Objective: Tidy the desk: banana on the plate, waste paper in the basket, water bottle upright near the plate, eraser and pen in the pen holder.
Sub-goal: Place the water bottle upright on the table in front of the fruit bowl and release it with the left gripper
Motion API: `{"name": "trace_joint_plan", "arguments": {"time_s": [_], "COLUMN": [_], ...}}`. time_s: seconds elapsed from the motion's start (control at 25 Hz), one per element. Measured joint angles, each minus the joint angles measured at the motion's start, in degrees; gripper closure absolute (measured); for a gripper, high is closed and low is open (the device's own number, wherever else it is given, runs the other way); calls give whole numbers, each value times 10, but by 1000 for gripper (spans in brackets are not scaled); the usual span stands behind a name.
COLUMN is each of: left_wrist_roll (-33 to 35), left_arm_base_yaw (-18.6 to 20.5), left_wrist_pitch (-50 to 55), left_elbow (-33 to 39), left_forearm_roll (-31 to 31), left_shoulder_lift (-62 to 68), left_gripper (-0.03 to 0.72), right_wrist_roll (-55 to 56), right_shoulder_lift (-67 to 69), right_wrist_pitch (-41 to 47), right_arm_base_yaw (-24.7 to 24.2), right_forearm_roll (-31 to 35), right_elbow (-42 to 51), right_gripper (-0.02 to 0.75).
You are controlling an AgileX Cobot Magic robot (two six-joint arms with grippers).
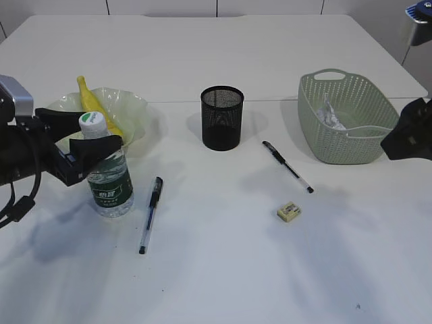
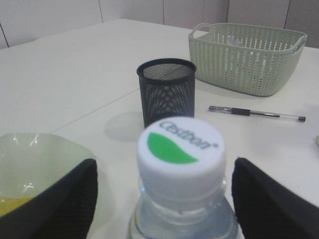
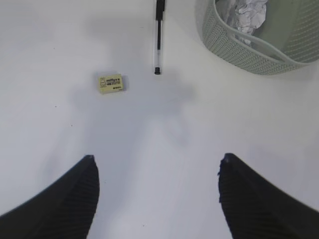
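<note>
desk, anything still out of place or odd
Two pens and the eraser lie loose on the desk, outside the pen holder. Nothing looks spilled or damaged; the bottle stands upright.

You have a clear water bottle [image 1: 109, 182] with a white cap [image 2: 180, 151] bearing a green leaf mark and grey lettering, plus a dark green label, standing on your white table [image 1: 223, 270]. Your banana [image 1: 92, 101] is yellow in a translucent pale green plate [image 1: 128, 108]; the pen holder [image 1: 221, 117] is black mesh, and the basket [image 1: 347, 118] is sage green with a woven pattern, holding white crumpled paper [image 3: 250, 12]. Your eraser [image 3: 110, 83] is pale yellow with dark print, the two pens [image 1: 150, 214] [image 1: 287, 166] are black and clear, and the gripper fingers [image 3: 60, 201] are black, finely ribbed.
</note>
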Motion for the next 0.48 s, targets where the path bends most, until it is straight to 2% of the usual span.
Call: {"name": "trace_joint_plan", "arguments": {"time_s": [0.48], "left_wrist_roll": [-9], "left_arm_base_yaw": [0], "left_wrist_pitch": [0], "left_elbow": [1], "left_forearm_roll": [-23], "left_shoulder_lift": [-63], "left_gripper": [97], "right_wrist_roll": [0], "right_shoulder_lift": [0], "right_wrist_pitch": [0], "right_arm_base_yaw": [0], "right_forearm_roll": [0], "right_elbow": [0], "right_gripper": [180]}}
